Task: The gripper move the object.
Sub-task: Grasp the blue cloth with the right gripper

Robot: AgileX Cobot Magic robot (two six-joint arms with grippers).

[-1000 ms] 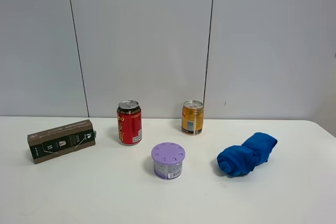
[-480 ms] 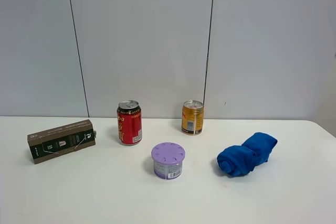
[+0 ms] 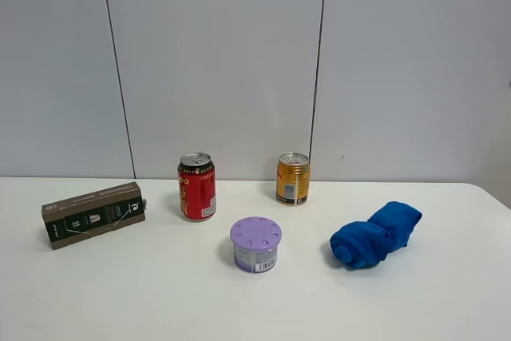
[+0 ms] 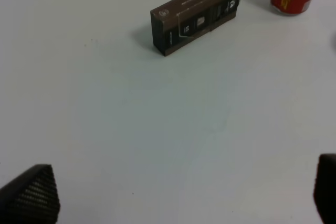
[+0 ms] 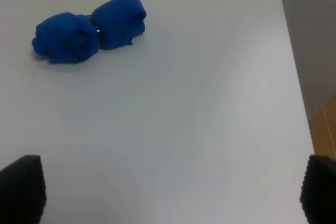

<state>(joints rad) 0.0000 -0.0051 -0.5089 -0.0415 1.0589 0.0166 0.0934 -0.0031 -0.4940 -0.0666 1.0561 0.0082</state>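
The blue towel roll (image 3: 375,235) lies on the white worktop (image 3: 160,301) at the lower right of the exterior high frame, its spiral end turned toward the camera and its other end angled up and to the right. It sits in the same spot and pose as in the two earlier frames; nothing on the worktop has moved. No claw touches it.

In the right wrist view the roll lies well apart from the right claw (image 5: 168,190), whose two dark fingertips stand far apart at opposite edges of that picture, so the claw is spread wide and holds nothing. The left claw (image 4: 178,192) is likewise wide, with bare worktop between its tips.

To the left of the roll, near the frame's centre, stands one lilac round container (image 3: 255,245). Behind it, toward the grey wall panels (image 3: 215,53), stand two upright cans: one red can (image 3: 197,188) and one gold can (image 3: 293,179), well apart from each other. At the far left lies one long brown box (image 3: 94,213), slightly tilted.

Counted: one towel roll, two cans, one container, one box, two claws.
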